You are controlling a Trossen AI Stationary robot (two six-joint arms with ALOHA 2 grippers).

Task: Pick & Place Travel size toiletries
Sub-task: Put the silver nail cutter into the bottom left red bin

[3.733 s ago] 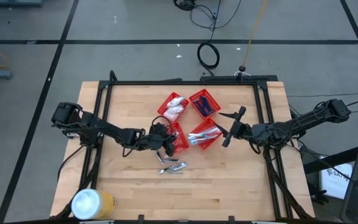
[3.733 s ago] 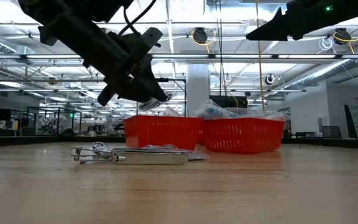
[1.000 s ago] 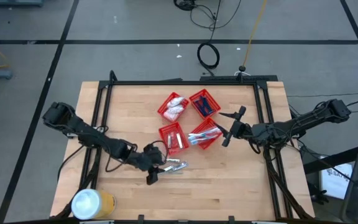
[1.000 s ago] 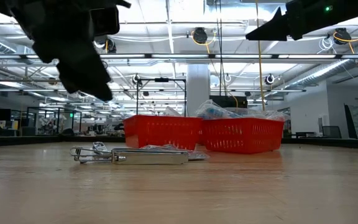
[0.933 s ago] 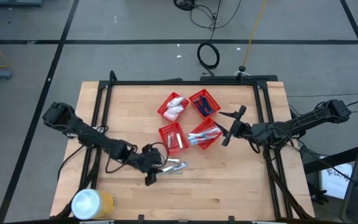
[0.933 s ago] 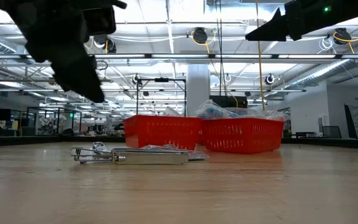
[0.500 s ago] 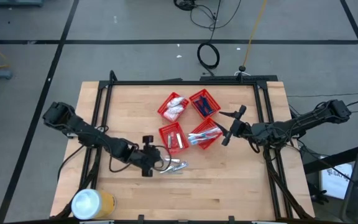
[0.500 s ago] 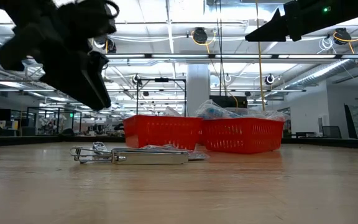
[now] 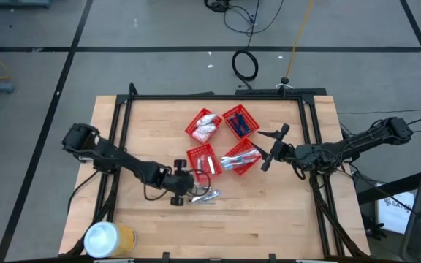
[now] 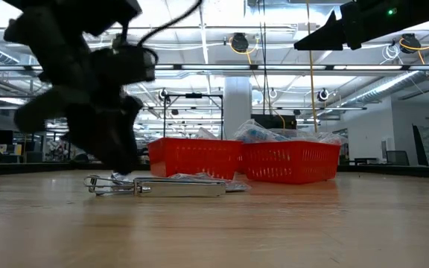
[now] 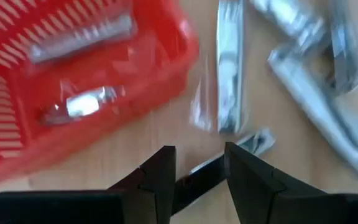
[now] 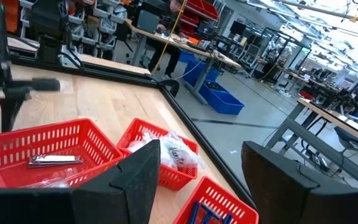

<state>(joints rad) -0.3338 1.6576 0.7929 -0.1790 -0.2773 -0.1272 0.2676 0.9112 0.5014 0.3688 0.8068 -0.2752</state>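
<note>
Nearest the table's front edge, a yellow can [image 9: 108, 239] with a white lid stands at the left corner, well apart from everything else. Farther in, the left gripper [image 9: 175, 188] is low over the wood just beside a loose cluster of silvery toiletries [image 9: 205, 196]; in the left wrist view its two dark fingers [image 11: 157, 180] stand partly apart with one slim silvery piece [image 11: 219, 163] between them, though whether they actually clamp it I cannot tell, since the picture is blurred. Other silvery pieces [image 11: 319, 102] lie scattered on the wood close by. Just beyond sits a red mesh basket [image 9: 202, 161] holding a few silvery items, with three more baskets behind and beside it: one with white sachets [image 9: 205, 126], one with dark blue razors [image 9: 240, 122], one with pale wrapped pieces [image 9: 240, 158]. The right gripper [image 9: 271, 148] hangs above the table beside that last basket, jaws spread wide and empty.
</note>
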